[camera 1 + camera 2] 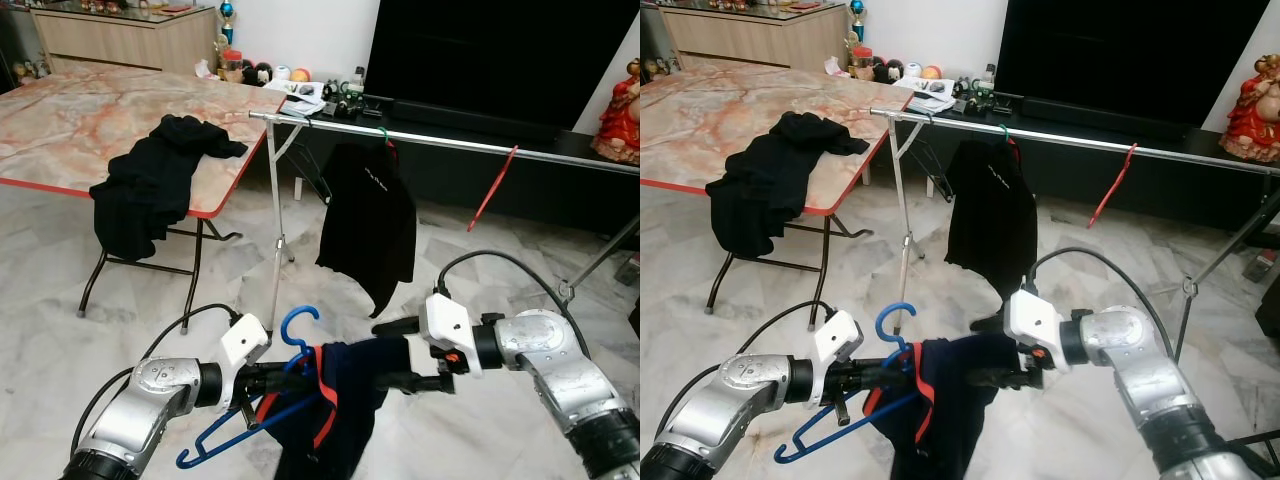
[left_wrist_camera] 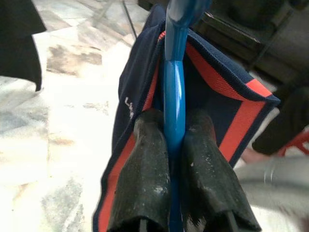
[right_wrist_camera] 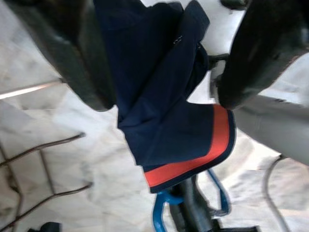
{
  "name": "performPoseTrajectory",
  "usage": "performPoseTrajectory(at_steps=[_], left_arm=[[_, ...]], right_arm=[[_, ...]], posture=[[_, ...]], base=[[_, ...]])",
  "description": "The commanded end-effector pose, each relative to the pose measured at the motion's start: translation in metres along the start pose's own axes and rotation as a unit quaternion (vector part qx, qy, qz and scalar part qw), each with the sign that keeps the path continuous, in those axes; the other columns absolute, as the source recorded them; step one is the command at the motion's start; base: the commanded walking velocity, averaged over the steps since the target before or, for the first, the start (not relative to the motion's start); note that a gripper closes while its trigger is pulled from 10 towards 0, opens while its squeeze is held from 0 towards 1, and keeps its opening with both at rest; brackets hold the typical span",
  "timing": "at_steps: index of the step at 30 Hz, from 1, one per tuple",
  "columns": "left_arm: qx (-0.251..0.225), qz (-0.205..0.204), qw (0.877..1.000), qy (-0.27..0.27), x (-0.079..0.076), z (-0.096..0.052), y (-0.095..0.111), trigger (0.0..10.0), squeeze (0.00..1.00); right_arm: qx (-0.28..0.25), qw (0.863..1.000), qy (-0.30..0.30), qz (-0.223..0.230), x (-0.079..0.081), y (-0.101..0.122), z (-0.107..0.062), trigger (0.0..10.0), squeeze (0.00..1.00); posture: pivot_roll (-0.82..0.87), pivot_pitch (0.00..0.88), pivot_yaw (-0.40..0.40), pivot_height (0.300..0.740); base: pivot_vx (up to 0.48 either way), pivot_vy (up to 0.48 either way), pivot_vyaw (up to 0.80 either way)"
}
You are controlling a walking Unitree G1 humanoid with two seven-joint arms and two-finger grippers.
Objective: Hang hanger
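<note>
Gripping blue hanger (image 1: 250, 420) neck, left gripper (image 1: 283, 381) beneath hook.

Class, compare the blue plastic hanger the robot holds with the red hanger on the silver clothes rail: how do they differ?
The blue plastic hanger is clamped in the left gripper; the red hanger hangs from the silver clothes rail. The blue one carries a navy garment with red trim; the red one is bare. Both are hook-topped hangers.
</note>
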State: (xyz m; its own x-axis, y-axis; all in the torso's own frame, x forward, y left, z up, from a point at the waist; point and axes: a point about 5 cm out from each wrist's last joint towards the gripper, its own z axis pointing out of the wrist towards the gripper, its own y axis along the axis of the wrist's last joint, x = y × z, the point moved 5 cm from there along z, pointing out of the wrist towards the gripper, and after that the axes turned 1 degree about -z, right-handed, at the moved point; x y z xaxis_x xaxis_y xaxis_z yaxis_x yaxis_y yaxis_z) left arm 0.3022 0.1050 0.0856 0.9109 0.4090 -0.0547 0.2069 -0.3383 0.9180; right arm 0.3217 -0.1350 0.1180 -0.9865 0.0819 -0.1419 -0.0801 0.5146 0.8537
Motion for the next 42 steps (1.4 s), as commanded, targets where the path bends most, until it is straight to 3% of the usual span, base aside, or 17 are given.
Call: performPoseTrajectory(at_steps=[1, 4, 5, 10, 16, 17, 21, 28, 41, 42], left_arm=[[-0.012, 0.034, 0.999, -0.023, -0.006, 0.001, 0.018, 10.0, 0.0], [-0.01, 0.037, 0.998, -0.046, -0.013, -0.002, 0.019, 10.0, 0.0], [-0.006, 0.043, 0.997, -0.066, -0.019, -0.003, 0.02, 10.0, 0.0], [0.0, 0.054, 0.994, -0.094, -0.029, -0.004, 0.023, 10.0, 0.0], [0.01, 0.076, 0.989, -0.123, -0.036, -0.002, 0.029, 10.0, 0.0], [0.012, 0.084, 0.987, -0.135, -0.04, -0.002, 0.033, 10.0, 0.0], [0.013, 0.088, 0.986, -0.143, -0.042, -0.002, 0.036, 10.0, 0.0], [0.019, 0.098, 0.984, -0.148, -0.042, 0.003, 0.038, 10.0, 0.0], [0.02, 0.115, 0.981, -0.158, -0.046, 0.005, 0.045, 10.0, 0.0], [0.02, 0.116, 0.98, -0.159, -0.046, 0.005, 0.046, 10.0, 0.0]], right_arm=[[-0.005, 1.0, 0.017, -0.009, 0.0, 0.005, -0.006, 10.0, 1.0], [0.013, 0.999, 0.027, -0.019, 0.002, -0.002, -0.006, 10.0, 1.0], [0.016, 0.999, 0.028, -0.021, 0.001, -0.005, -0.004, 10.0, 0.0], [0.002, 0.999, 0.033, -0.022, 0.0, -0.004, 0.001, 10.0, 0.0], [0.011, 0.999, -0.008, -0.038, -0.011, -0.009, 0.011, 10.0, 0.0], [-0.007, 0.999, -0.006, -0.035, -0.012, -0.004, 0.015, 10.0, 0.0], [-0.025, 0.999, 0.013, -0.019, -0.008, 0.0, 0.018, 10.0, 0.0], [-0.006, 0.996, 0.092, -0.005, 0.013, -0.013, 0.02, 10.0, 0.0], [-0.017, 0.996, 0.088, -0.003, 0.015, -0.014, 0.035, 10.0, 0.0], [-0.018, 0.996, 0.087, -0.002, 0.014, -0.013, 0.036, 6.6, 0.0]], posture=[[0.09, 0.0, -0.109, 0.74], [0.1, 0.0, -0.11, 0.74], [0.1, 0.0, -0.109, 0.74], [0.1, 0.0, -0.107, 0.74], [0.11, 0.0, -0.107, 0.74], [0.11, 0.0, -0.104, 0.74], [0.11, 0.0, -0.102, 0.74], [0.11, 0.0, -0.104, 0.74], [0.12, 0.0, -0.108, 0.74], [0.12, 0.0, -0.109, 0.74]], base=[[0.0, 0.0, 0.0], [0.0, 0.0, 0.0], [0.0, 0.0, 0.0], [0.0, 0.0, 0.0], [0.0, 0.0, 0.0], [0.0, 0.0, 0.0], [0.0, 0.0, 0.0], [0.0, 0.0, 0.0], [0.0, 0.0, 0.0], [0.0, 0.0, 0.0]])
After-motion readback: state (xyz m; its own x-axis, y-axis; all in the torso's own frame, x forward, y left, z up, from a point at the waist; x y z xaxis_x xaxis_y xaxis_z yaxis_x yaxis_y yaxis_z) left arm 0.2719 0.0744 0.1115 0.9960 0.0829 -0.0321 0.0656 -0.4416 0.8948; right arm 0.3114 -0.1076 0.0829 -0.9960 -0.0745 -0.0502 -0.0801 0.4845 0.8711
